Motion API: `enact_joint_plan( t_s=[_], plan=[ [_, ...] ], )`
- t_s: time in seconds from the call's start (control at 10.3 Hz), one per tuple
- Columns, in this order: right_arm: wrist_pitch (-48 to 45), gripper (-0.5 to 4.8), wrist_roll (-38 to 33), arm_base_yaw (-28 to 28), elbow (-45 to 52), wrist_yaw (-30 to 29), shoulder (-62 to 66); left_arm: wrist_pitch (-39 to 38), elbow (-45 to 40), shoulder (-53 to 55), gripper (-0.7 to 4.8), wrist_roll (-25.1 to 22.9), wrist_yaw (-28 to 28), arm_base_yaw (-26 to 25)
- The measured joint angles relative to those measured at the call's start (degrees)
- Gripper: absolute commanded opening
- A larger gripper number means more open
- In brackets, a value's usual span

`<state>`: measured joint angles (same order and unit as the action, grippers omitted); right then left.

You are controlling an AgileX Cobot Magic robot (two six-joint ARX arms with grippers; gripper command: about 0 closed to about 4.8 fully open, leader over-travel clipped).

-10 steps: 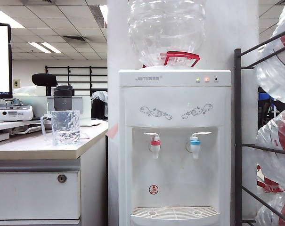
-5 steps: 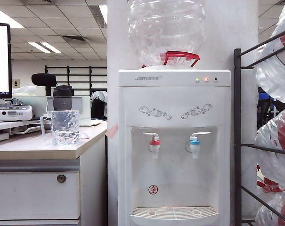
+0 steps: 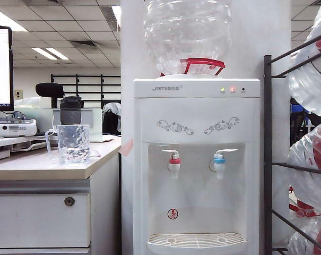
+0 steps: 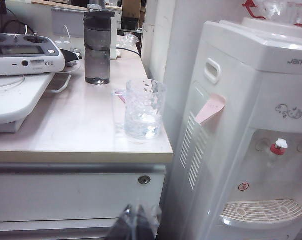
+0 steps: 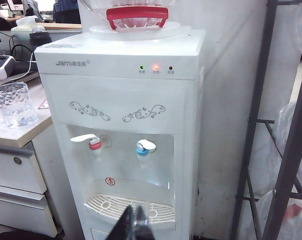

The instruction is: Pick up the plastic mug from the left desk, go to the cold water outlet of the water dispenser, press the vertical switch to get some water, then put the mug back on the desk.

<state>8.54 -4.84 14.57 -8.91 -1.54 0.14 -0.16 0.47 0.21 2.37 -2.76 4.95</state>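
Observation:
The plastic mug point(image 3: 74, 143), clear and faceted with water in it, stands near the corner of the left desk point(image 3: 38, 167), free of both grippers. In the left wrist view the mug point(image 4: 143, 110) sits on the desk top point(image 4: 81, 130); my left gripper point(image 4: 133, 222) hangs shut and empty higher than the desk top. The water dispenser point(image 3: 196, 101) stands beside the desk, its cold water outlet point(image 3: 219, 162) blue-collared. My right gripper point(image 5: 136, 220) is shut and empty in front of the dispenser, higher than the cold water outlet point(image 5: 145, 147). Neither gripper shows in the exterior view.
A smoky-grey bottle point(image 4: 97, 47) stands behind the mug, beside a white controller point(image 4: 23, 52). The red-collared tap point(image 3: 174, 162) is next to the blue one. A dark metal rack point(image 3: 269, 159) with spare water bottles flanks the dispenser's other side.

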Motion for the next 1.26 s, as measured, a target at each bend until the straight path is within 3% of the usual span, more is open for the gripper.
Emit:
enact_joint_plan(
  t_s=[0.1,0.29,0.39,0.87,1.06,1.26],
  plan=[
    [0.0,-0.05,0.0,0.0,0.0,0.0,0.0,0.0,0.0,0.0,-0.06,0.0,0.0,0.0],
    [0.0,-0.05,0.0,0.0,0.0,0.0,0.0,0.0,0.0,0.0,-0.05,0.0,-0.6,-7.1],
    [0.0,-0.05,0.0,0.0,0.0,0.0,0.0,0.0,0.0,0.0,-0.05,-0.2,-0.9,-8.4],
    [0.0,-0.05,0.0,0.0,0.0,0.0,0.0,0.0,0.0,0.0,-0.05,-0.2,-0.9,-8.4],
    [0.0,-0.05,0.4,-0.3,0.0,2.8,0.0,0.0,0.0,0.0,-0.05,-0.2,-0.9,-8.4],
    [-2.2,-0.05,0.4,-10.7,6.1,2.3,0.0,0.0,0.0,0.0,-0.05,-0.2,-0.9,-8.4]
  ],
)
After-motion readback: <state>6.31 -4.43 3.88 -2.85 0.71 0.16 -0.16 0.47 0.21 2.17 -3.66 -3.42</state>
